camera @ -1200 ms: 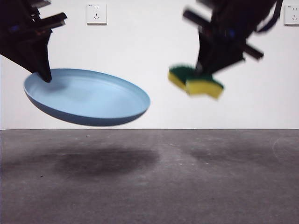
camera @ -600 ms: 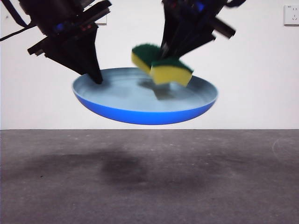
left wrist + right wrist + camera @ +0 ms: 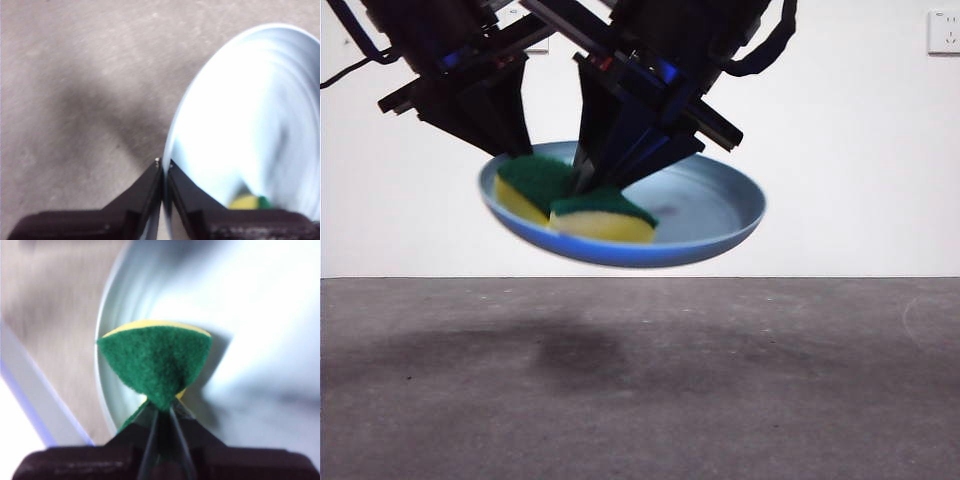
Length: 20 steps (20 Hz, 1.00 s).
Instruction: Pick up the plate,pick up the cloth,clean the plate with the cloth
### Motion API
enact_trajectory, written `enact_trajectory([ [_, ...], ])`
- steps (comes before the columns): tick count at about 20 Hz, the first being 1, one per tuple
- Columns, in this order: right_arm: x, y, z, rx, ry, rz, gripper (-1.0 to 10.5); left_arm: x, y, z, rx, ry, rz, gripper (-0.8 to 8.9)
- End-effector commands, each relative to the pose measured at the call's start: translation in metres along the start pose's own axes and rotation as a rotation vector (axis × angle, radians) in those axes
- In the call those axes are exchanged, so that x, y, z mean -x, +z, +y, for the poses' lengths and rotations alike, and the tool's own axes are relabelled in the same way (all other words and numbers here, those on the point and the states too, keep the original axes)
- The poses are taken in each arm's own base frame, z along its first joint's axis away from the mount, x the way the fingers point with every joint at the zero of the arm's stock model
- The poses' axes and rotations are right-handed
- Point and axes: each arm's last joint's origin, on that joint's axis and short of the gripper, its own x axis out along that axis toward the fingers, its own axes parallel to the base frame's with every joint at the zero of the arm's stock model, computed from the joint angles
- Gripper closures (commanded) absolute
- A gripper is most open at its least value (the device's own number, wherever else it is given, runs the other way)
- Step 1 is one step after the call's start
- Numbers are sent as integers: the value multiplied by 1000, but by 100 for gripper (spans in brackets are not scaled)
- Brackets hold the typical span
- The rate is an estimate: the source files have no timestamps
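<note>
The plate (image 3: 705,215) hangs in the air above the table (image 3: 640,400), its rim pinched at about 9 o'clock by the clenched left claw (image 3: 163,167). The right claw (image 3: 161,412) grips the sponge (image 3: 570,203) (squeezed into a fold); half a second ago it hovered near the plate's middle, now it presses at 8 o'clock by the near rim.

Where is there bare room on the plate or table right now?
The plate is bare on the side away from the sponge. Its other side is crowded by the right gripper, and the left gripper clamps its rim. The table below lies bare.
</note>
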Motion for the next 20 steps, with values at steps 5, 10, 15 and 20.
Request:
enact_trajectory([
  [5, 2, -9, -23, 14, -520, 61, 963, 3, -4, 14, 55, -75, 57, 822],
  [10, 3, 7, -37, -43, -481, -91, 963, 4, -6, 9, 60, -198, 80, 822],
  [15, 3, 22, -31, -40, -262, -236, 963, 4, -4, 8, 57, -252, 62, 822],
  [20, 0, 22, -9, -10, -30, -219, 963, 4, -1, 8, 52, -249, 30, 822],
])
